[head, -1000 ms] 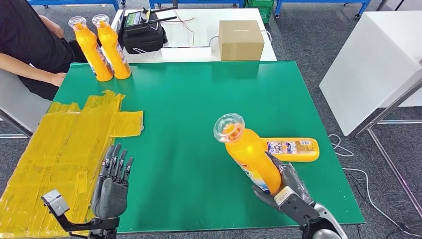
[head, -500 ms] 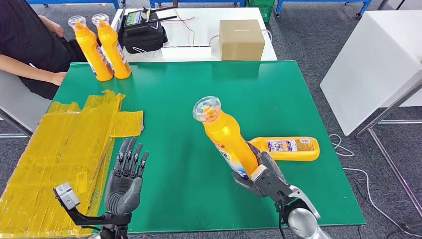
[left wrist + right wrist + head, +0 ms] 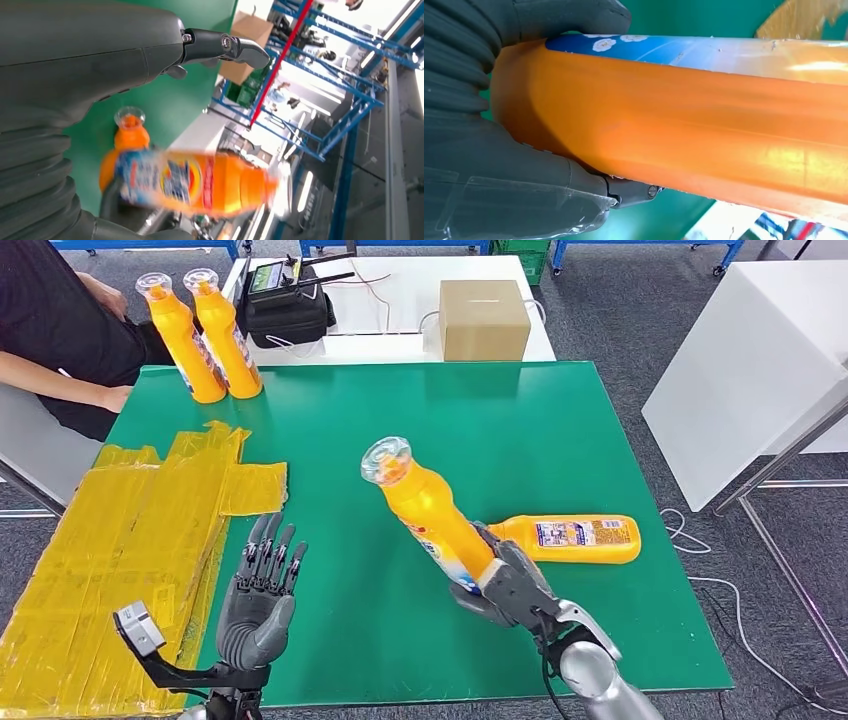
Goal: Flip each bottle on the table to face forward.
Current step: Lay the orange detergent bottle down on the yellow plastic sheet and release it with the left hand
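Right hand [image 3: 505, 585] grips a tilted orange plastic bottle [image 3: 430, 515] above the green table [image 3: 560, 440]. Left hand [image 3: 255, 605] hovers open-fingered beside yellow sheets [image 3: 120, 530]. Another orange bottle [image 3: 575, 539] lies flat just behind; two upright bottles [image 3: 205, 335] stand far back.

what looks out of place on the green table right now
One orange plastic bottle lies on its side near the right edge of the green table, label up, while two orange bottles stand upright at the far left corner.
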`<state>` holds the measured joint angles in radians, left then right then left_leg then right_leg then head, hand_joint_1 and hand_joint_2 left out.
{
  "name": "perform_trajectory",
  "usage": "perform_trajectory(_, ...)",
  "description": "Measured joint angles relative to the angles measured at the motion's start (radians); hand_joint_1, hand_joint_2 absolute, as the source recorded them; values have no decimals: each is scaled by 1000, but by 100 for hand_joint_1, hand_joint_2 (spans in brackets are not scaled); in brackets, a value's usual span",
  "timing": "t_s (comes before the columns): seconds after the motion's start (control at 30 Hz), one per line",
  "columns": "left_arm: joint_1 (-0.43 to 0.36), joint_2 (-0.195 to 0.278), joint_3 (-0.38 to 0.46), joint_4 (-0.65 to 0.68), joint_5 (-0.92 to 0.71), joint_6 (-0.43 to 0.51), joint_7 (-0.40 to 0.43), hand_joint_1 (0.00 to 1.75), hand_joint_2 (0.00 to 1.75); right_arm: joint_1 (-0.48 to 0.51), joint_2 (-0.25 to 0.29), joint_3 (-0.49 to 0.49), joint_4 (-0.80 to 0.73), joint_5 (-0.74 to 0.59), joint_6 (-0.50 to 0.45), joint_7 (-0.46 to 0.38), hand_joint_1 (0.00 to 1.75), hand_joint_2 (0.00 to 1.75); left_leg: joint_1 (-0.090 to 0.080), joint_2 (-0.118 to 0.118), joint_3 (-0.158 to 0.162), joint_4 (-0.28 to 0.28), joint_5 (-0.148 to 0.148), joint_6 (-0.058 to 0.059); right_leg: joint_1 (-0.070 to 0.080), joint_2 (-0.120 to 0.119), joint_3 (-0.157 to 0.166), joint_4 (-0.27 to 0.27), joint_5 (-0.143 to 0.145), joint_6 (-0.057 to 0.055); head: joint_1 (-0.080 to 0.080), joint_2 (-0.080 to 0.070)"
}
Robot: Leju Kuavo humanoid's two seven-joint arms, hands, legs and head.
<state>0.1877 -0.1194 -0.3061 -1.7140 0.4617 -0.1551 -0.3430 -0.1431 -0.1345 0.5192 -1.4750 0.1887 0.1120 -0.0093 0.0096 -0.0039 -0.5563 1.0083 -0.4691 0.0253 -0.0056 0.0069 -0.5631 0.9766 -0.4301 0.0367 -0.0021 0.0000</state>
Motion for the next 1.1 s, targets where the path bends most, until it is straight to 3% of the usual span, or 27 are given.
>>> perform_trajectory(0.3,-16,0,4,0,30,-17,5,0,175,-176,64,193,137,16,79,61,175,175,1,0,-1,0,1,-1,1,0,-1,1,0,0,0,0)
perform_trajectory(0.57,-20,1,30,6,61,-86,25,0,175,-305,76,368,164,-25,159,89,175,175,1,-1,-1,0,1,-1,1,0,-1,1,0,0,0,0)
perform_trajectory(1.1,-21,2,66,31,43,-79,17,0,175,-390,109,556,164,-83,185,106,175,175,1,-1,-1,0,1,-1,1,0,-1,1,0,0,0,0)
